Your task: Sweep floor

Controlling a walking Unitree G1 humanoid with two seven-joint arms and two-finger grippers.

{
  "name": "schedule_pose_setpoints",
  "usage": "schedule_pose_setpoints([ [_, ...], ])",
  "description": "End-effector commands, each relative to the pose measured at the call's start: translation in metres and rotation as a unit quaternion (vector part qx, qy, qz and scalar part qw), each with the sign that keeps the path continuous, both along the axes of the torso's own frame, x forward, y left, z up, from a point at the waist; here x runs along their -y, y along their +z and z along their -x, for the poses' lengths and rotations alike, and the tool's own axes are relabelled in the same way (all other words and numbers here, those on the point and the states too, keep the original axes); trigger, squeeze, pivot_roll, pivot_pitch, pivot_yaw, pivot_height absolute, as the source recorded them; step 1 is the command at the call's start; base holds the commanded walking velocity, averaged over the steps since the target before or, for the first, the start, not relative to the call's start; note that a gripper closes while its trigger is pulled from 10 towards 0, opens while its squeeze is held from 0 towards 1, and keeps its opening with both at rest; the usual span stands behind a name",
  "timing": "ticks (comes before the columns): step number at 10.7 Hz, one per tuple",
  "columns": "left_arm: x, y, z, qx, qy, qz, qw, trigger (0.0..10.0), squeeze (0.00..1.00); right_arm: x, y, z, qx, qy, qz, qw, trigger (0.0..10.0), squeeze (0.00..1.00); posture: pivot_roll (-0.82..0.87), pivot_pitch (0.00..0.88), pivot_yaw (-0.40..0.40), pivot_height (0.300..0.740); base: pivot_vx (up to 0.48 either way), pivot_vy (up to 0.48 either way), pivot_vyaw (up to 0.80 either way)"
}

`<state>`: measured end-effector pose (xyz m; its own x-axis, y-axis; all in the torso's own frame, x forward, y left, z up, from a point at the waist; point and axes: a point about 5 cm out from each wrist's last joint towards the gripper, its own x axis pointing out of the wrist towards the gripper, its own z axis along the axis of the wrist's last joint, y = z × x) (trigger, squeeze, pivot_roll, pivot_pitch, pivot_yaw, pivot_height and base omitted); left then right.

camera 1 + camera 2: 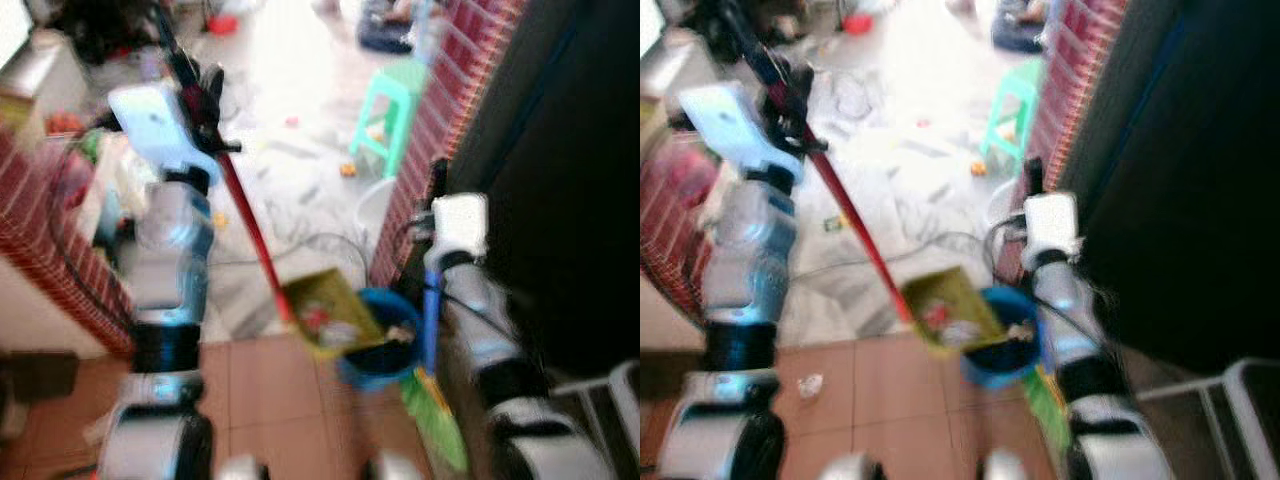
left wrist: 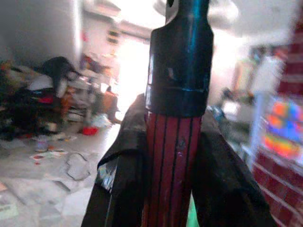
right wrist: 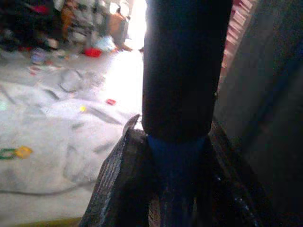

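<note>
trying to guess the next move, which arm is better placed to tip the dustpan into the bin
Left. The left hand grips the red handle whose yellow dustpan, loaded with debris, sits over the blue bin. The right hand holds the blue broom handle.

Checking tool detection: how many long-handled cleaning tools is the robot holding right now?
2. The red-handled dustpan is held by the left gripper, tilted over the blue bucket. The blue-handled broom is held by the right gripper, beside the bucket. Blur may hide others on the littered floor.
</note>
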<state>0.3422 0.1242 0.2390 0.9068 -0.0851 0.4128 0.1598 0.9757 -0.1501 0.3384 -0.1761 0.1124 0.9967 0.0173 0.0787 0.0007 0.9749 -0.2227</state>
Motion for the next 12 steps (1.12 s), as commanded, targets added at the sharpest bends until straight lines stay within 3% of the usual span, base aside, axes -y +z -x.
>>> schedule_pose_setpoints([
  [1, 0.001, 0.012, 0.004, 0.031, -0.013, 0.021, 0.999, 10.0, 0.00, -0.007, 0.003, -0.002, 0.003, 0.012, -0.003, 1.000, 10.0, 0.00, -0.01, 0.000, -0.002, 0.740, 0.000, 0.000, 0.00],
  [8, 0.020, 0.006, 0.000, 0.028, -0.036, -0.002, 0.999, 10.0, 0.00, -0.011, 0.010, 0.002, 0.034, 0.033, -0.057, 0.997, 10.0, 0.00, -0.02, 0.000, 0.011, 0.740, 0.000, 0.000, 0.00],
  [10, 0.030, 0.003, -0.002, 0.039, -0.038, -0.035, 0.998, 10.0, 0.00, -0.011, 0.010, 0.003, 0.034, 0.036, -0.057, 0.997, 10.0, 0.00, -0.03, 0.000, 0.009, 0.740, 0.000, 0.000, 0.00],
  [12, 0.044, 0.008, -0.003, 0.085, 0.000, -0.085, 0.993, 10.0, 0.00, -0.010, 0.010, 0.005, 0.034, 0.038, -0.054, 0.997, 10.0, 0.00, -0.04, 0.000, 0.007, 0.740, 0.000, 0.000, 0.00],
])
